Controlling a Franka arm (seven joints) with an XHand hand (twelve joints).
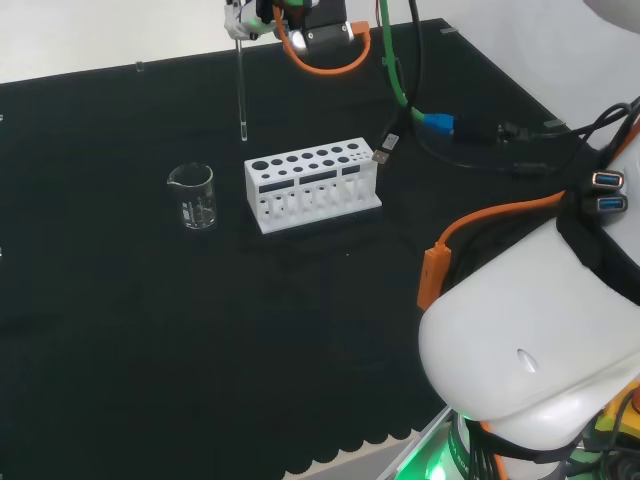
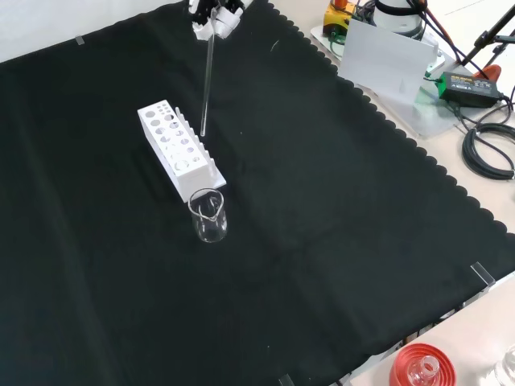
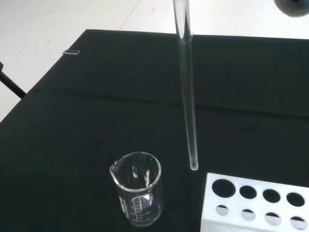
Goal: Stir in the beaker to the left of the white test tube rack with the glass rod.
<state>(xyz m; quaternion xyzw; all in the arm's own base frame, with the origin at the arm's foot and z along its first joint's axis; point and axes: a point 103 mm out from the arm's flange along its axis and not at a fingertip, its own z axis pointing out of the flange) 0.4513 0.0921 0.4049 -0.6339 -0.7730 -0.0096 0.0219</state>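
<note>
One rod (image 1: 242, 90) hangs upright from our hand (image 1: 243, 20), fingers pinching its top; we should centre its tip over the beaker (image 1: 194, 196) beside the rack (image 1: 311, 183), then lower straight.

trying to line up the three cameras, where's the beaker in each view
Head view: the beaker stands left of centre, just left of the rack.
Front view: the beaker stands near the middle, just below the rack's near end.
Wrist view: the beaker stands close up beside the rack, with the rod's tip hanging above the cloth between them.
Shared landmark: the white rack.
</note>
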